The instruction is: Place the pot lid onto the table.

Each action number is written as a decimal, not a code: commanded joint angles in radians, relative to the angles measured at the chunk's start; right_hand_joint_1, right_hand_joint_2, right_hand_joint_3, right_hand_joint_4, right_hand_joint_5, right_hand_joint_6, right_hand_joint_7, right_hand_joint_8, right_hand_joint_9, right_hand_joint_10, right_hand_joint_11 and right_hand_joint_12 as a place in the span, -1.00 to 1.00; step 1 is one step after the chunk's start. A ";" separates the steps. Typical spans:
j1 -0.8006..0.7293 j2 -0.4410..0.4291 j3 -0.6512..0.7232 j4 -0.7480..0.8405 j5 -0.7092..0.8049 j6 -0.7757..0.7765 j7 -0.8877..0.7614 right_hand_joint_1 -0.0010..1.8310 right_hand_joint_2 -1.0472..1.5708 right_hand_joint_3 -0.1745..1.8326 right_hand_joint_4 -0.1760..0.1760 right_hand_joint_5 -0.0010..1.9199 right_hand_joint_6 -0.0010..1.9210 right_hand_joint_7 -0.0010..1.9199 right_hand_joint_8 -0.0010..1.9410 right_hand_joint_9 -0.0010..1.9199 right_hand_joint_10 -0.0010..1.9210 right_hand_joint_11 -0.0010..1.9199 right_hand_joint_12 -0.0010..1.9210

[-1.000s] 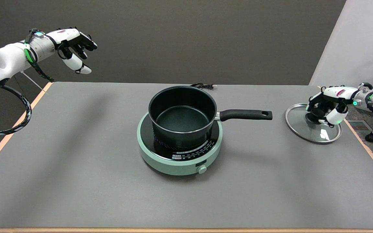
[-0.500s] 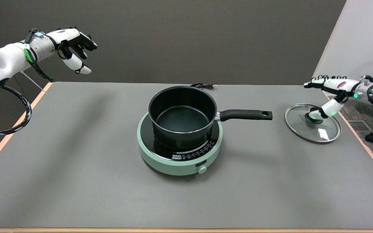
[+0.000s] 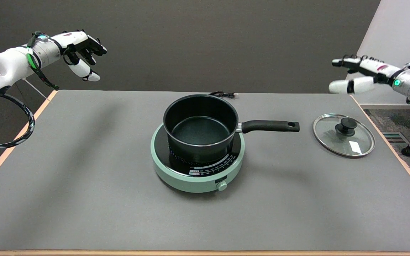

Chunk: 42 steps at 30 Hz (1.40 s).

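I judge the placing step is done: the pot lid (image 3: 343, 135) lies flat on the table (image 3: 84, 185), to the right of the pot's handle (image 3: 269, 126). My right hand (image 3: 359, 73) hangs above it, fingers spread, holding nothing. Next I only need to pull the arm away.

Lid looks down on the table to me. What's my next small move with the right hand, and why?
Probably just draw the right hand back toward rest. The pot lid lies flat on the table, knob up, right of the pot; the hand hangs open above it, touching nothing, so nothing seems left to grip.
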 commanded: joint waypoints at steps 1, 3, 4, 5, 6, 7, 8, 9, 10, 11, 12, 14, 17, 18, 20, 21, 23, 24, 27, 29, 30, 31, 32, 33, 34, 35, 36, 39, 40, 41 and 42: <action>-0.189 -0.059 0.088 0.077 0.769 0.253 0.003 -0.70 0.13 0.06 0.26 -0.79 -0.71 -0.92 -0.79 -0.97 -0.76 -0.95 -0.38; -0.215 -0.077 0.088 0.077 0.839 0.300 0.003 -0.71 0.15 0.08 0.18 -0.77 -0.71 -0.90 -0.78 -0.96 -0.77 -0.97 -0.40; -0.227 -0.087 0.088 0.077 0.867 0.326 0.003 -0.71 0.16 0.09 0.15 -0.76 -0.71 -0.90 -0.78 -0.96 -0.77 -0.97 -0.41; -0.233 -0.095 0.088 0.077 0.888 0.345 0.003 -0.71 0.17 0.10 0.10 -0.76 -0.71 -0.89 -0.79 -0.95 -0.77 -0.97 -0.43; -0.241 -0.104 0.088 0.077 0.908 0.366 0.003 -0.71 0.18 0.10 0.06 -0.75 -0.71 -0.88 -0.79 -0.94 -0.77 -0.97 -0.43; -0.245 -0.109 0.088 0.077 0.917 0.379 0.003 -0.70 0.19 0.11 -0.01 -0.74 -0.71 -0.87 -0.78 -0.93 -0.76 -0.97 -0.44; -0.249 -0.113 0.089 0.077 0.926 0.392 0.003 -0.70 0.19 0.11 -0.06 -0.73 -0.71 -0.85 -0.78 -0.92 -0.73 -0.97 -0.44; -0.253 -0.117 0.089 0.078 0.935 0.398 0.003 -0.72 0.22 -0.03 -0.12 -0.70 -0.78 -0.82 -0.81 -0.90 -0.75 -0.95 -0.47; -0.256 -0.120 0.089 0.082 0.945 0.400 0.002 -0.74 0.24 -0.12 -0.17 -0.68 -0.82 -0.78 -0.82 -0.87 -0.76 -0.94 -0.49; -0.260 -0.125 0.089 0.092 0.959 0.399 -0.001 -0.74 0.23 -0.09 -0.21 -0.67 -0.83 -0.76 -0.83 -0.85 -0.75 -0.93 -0.49; -0.264 -0.129 0.089 0.101 0.971 0.397 -0.006 -0.74 0.23 0.04 -0.24 -0.67 -0.80 -0.74 -0.80 -0.87 -0.67 -0.94 -0.49; -0.270 -0.136 0.089 0.122 0.979 0.393 -0.009 -0.76 0.24 -0.07 -0.28 -0.64 -0.84 -0.67 -0.83 -0.78 -0.71 -0.93 -0.49; -0.271 -0.137 0.089 0.162 0.973 0.388 -0.040 -0.77 0.27 -0.15 -0.37 -0.63 -0.82 -0.60 -0.79 -0.71 -0.69 -0.92 -0.47; -0.271 -0.137 0.087 0.181 0.973 0.382 -0.060 -0.77 0.27 -0.15 -0.41 -0.62 -0.81 -0.59 -0.79 -0.70 -0.68 -0.91 -0.47; -0.268 -0.137 0.085 0.222 0.973 0.354 -0.097 -0.77 0.28 -0.16 -0.45 -0.60 -0.80 -0.55 -0.78 -0.66 -0.67 -0.91 -0.47; -0.267 -0.137 0.086 0.244 0.973 0.340 -0.112 -0.77 0.28 -0.16 -0.46 -0.58 -0.79 -0.53 -0.78 -0.64 -0.66 -0.90 -0.47; -0.268 -0.137 0.087 0.282 0.977 0.318 -0.138 -0.76 0.26 -0.10 -0.47 -0.53 -0.82 -0.47 -0.80 -0.60 -0.61 -0.89 -0.43; -0.270 -0.137 0.088 0.296 0.980 0.309 -0.144 -0.76 0.26 -0.10 -0.48 -0.53 -0.81 -0.47 -0.80 -0.59 -0.60 -0.88 -0.42; -0.272 -0.139 0.082 0.326 0.989 0.304 -0.141 -0.76 0.26 -0.10 -0.48 -0.53 -0.81 -0.46 -0.80 -0.58 -0.59 -0.87 -0.42; -0.280 -0.145 0.078 0.335 1.018 0.307 -0.143 -0.78 0.27 -0.10 -0.48 -0.54 -0.82 -0.48 -0.80 -0.59 -0.60 -0.87 -0.42; -0.287 -0.149 0.078 0.339 1.033 0.308 -0.145 -0.81 0.27 -0.07 -0.48 -0.55 -0.81 -0.49 -0.79 -0.60 -0.59 -0.87 -0.41; -0.294 -0.157 0.078 0.341 1.057 0.311 -0.145 -0.87 0.24 0.03 -0.47 -0.57 -0.79 -0.52 -0.74 -0.64 -0.54 -0.88 -0.37; -0.299 -0.166 0.079 0.341 1.076 0.317 -0.145 -0.86 0.26 0.01 -0.48 -0.56 -0.80 -0.52 -0.75 -0.63 -0.56 -0.88 -0.38; -0.304 -0.172 0.083 0.340 1.088 0.324 -0.145 -0.80 0.32 -0.09 -0.50 -0.55 -0.82 -0.51 -0.80 -0.61 -0.62 -0.86 -0.42; -0.312 -0.182 0.089 0.336 1.103 0.334 -0.145 -0.85 0.28 0.04 -0.51 -0.56 -0.80 -0.53 -0.75 -0.64 -0.56 -0.88 -0.38; -0.316 -0.187 0.092 0.330 1.117 0.343 -0.145 -0.85 0.29 0.07 -0.54 -0.56 -0.79 -0.53 -0.75 -0.64 -0.55 -0.88 -0.37; -0.318 -0.189 0.092 0.324 1.128 0.350 -0.145 -0.85 0.29 0.07 -0.56 -0.56 -0.80 -0.53 -0.75 -0.64 -0.55 -0.88 -0.37; -0.323 -0.191 0.092 0.308 1.145 0.362 -0.145 -0.72 0.38 -0.10 -0.68 -0.54 -0.80 -0.49 -0.80 -0.59 -0.64 -0.84 -0.43; -0.324 -0.191 0.090 0.301 1.145 0.362 -0.145 -0.70 0.39 -0.10 -0.70 -0.54 -0.80 -0.48 -0.80 -0.58 -0.64 -0.84 -0.43; -0.326 -0.191 0.089 0.297 1.145 0.362 -0.145 -0.69 0.40 -0.09 -0.72 -0.53 -0.79 -0.48 -0.79 -0.58 -0.63 -0.84 -0.43; -0.329 -0.191 0.088 0.294 1.145 0.362 -0.145 -0.68 0.40 -0.09 -0.74 -0.52 -0.79 -0.48 -0.79 -0.58 -0.63 -0.84 -0.43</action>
